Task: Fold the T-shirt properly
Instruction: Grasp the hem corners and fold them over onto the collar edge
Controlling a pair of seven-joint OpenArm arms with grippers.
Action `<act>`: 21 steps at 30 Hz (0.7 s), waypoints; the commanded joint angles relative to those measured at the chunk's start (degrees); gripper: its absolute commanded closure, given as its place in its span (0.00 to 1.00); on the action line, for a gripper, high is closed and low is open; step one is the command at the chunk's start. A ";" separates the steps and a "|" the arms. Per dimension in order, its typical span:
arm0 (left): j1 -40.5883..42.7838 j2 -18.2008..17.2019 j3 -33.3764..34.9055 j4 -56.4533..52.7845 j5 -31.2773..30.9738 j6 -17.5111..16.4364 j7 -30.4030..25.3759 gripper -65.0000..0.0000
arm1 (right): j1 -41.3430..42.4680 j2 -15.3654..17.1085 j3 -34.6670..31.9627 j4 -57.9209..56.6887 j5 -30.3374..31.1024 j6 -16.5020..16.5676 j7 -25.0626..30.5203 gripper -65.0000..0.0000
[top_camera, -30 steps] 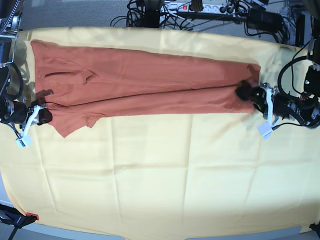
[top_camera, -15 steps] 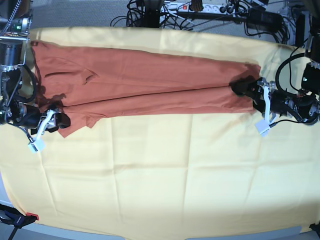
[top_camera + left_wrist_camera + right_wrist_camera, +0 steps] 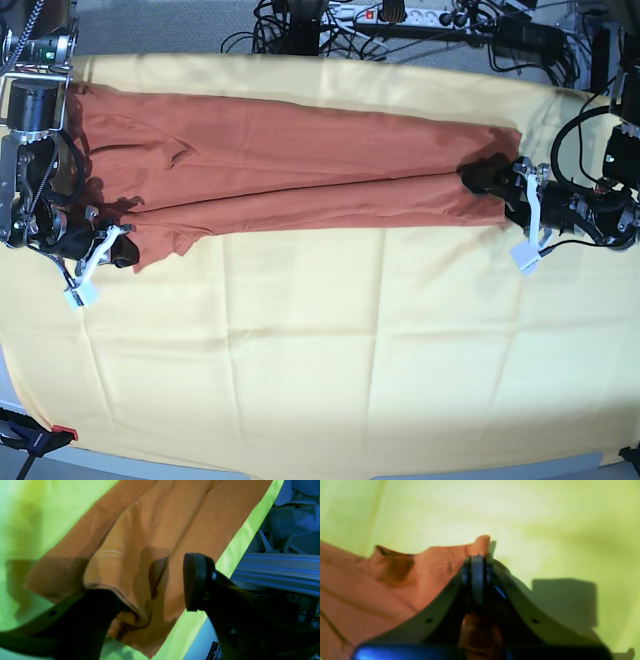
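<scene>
Left wrist view: the left pincer [image 3: 160, 590] stands wide open, one dark finger [image 3: 197, 580] raised clear on the right, the other low at the left. A folded hem of the T-shirt [image 3: 150, 530] drapes over that lower finger, but nothing is clamped between the two. The shirt lies in long folds on the yellow cloth [image 3: 30, 517], and its end reaches close to the cloth's edge.

Right wrist view: the right pincer [image 3: 477, 575] is closed tight, its tips pressed together with a raised peak of the T-shirt [image 3: 395, 587] pinched in them. The fabric runs away to the left and lower left over the yellow cloth [image 3: 545, 517]. The picture is blurred, so which part of the shirt is caught cannot be told.

Base view: the T-shirt [image 3: 300, 165] stretches as a long narrow band across the far half of the bench [image 3: 330, 380], from near the left edge almost to the right edge, on the yellow cloth. The right pincer [image 3: 118, 250] sits at the shirt's near left corner, by the bench's left edge. The left pincer [image 3: 485, 180] sits at the shirt's right end, near the bench's right edge. Cables [image 3: 420, 20] lie beyond the far edge.
</scene>
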 commanded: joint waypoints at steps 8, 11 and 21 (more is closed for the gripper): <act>-1.25 -1.29 -0.59 0.72 -0.99 -0.41 -0.20 0.50 | 0.76 4.22 0.57 4.92 12.55 0.32 -6.19 1.00; -1.27 -1.29 -0.59 0.72 -0.99 -0.41 -0.20 0.50 | -1.73 5.86 0.57 10.19 19.28 0.32 -12.17 1.00; -1.27 -1.31 -0.59 0.72 -0.99 -0.41 -0.17 0.50 | -15.08 11.52 0.57 31.65 22.01 0.32 -19.96 1.00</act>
